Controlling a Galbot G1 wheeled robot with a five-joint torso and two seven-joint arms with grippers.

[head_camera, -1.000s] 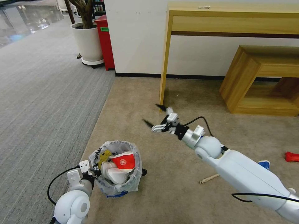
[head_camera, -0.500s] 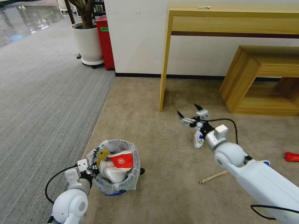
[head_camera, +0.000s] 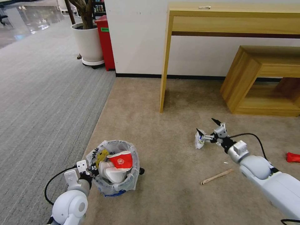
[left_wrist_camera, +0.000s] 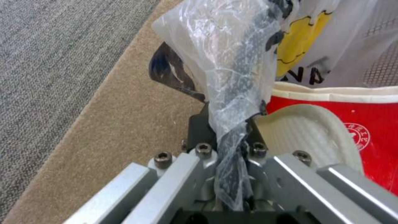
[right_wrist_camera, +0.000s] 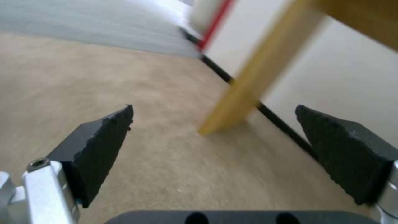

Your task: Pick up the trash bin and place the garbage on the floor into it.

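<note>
Head view: bin (head_camera: 114, 184) on beige floor (head_camera: 162, 175), holding red carton (head_camera: 121, 161) and white slipper (head_camera: 113, 175); left gripper (head_camera: 90, 170) clenched on bag rim. Right gripper (head_camera: 208, 128) spread wide beside crumpled cup (head_camera: 199, 142).

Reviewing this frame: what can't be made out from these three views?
- Head view: trash bin bottom, hidden by the slipper and red carton.
- Head view: crumpled cup print, too small; contact with the open right gripper unclear.
- Left wrist view: left gripper fingertips, covered by bag plastic.
</note>
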